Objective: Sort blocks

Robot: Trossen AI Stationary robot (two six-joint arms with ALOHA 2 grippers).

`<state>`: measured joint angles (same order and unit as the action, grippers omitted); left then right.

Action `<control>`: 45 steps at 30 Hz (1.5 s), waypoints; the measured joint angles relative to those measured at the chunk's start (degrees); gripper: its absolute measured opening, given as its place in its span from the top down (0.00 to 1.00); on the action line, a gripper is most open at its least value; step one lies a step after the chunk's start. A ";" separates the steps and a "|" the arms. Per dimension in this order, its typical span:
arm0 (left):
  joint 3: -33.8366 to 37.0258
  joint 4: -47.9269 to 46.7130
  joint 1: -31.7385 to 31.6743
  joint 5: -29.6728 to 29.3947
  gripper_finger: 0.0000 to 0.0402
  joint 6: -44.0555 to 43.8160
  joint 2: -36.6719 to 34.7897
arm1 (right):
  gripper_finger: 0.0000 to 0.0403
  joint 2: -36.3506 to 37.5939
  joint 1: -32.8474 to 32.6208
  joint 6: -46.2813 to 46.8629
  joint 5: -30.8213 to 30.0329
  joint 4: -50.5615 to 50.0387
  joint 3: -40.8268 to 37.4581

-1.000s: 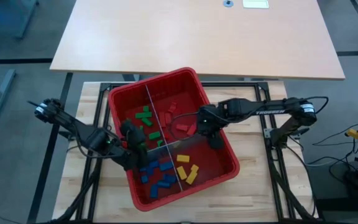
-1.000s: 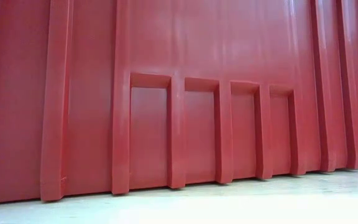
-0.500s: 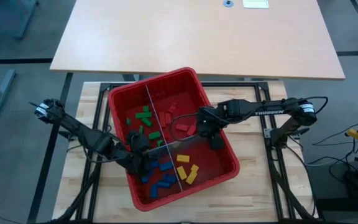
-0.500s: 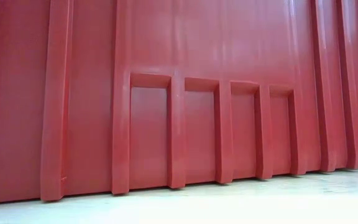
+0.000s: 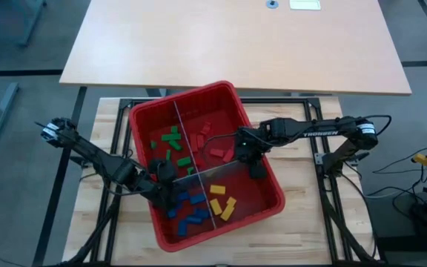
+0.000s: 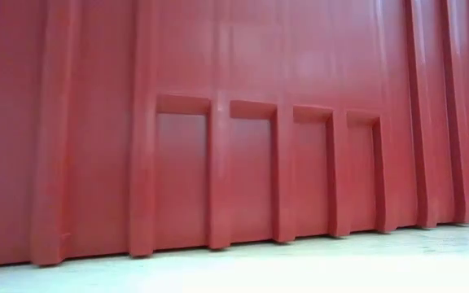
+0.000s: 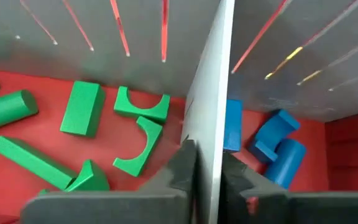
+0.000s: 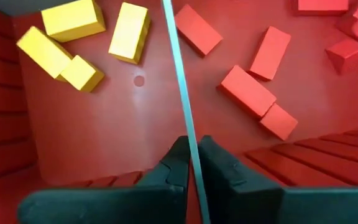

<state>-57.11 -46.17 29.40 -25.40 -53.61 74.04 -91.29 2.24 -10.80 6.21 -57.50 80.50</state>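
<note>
Blocks (image 5: 199,200) colour-sorted in four compartments of red bin (image 5: 267,209).

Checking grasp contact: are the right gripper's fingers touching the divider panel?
Touching. In the right wrist view the right gripper has both fingers pressed against the thin divider panel edge.

You see two slim black jointed arms; the right arm (image 5: 310,133) carries white lettering, and dark cables trail from both bases.

Red bin (image 6: 234,122) slightly leftward.
</note>
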 joint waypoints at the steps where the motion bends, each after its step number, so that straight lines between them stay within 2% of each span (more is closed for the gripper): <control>1: 0.01 -0.41 -0.01 0.09 0.97 0.08 -0.02 | 0.96 0.00 0.04 0.55 0.85 0.26 -0.27; 7: -0.01 -1.23 0.01 0.86 0.99 3.22 -0.11 | 0.99 0.10 -1.71 6.50 3.67 0.04 -0.71; 14: -0.18 -4.25 0.01 3.39 1.00 7.63 -0.28 | 1.00 0.11 -9.12 15.09 2.01 1.06 -0.79; 20: -0.18 -6.75 0.08 4.49 1.00 12.58 -0.55 | 1.00 0.05 -15.73 23.25 1.21 6.29 -0.99; 29: -0.69 -8.93 0.10 3.40 1.00 17.03 -3.56 | 1.00 -0.27 -19.19 30.73 1.46 10.45 0.02; 34: -5.91 -15.03 0.10 1.37 1.00 19.39 -4.91 | 1.00 -0.22 -19.22 30.89 1.17 10.49 2.89; 45: -22.53 -30.06 0.05 -5.62 1.00 20.16 -2.42 | 1.00 0.09 -19.26 29.59 -0.60 8.35 10.44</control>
<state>-79.65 -76.23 29.45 -31.02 -33.45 71.62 -91.20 -17.02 18.79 5.61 -49.14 90.94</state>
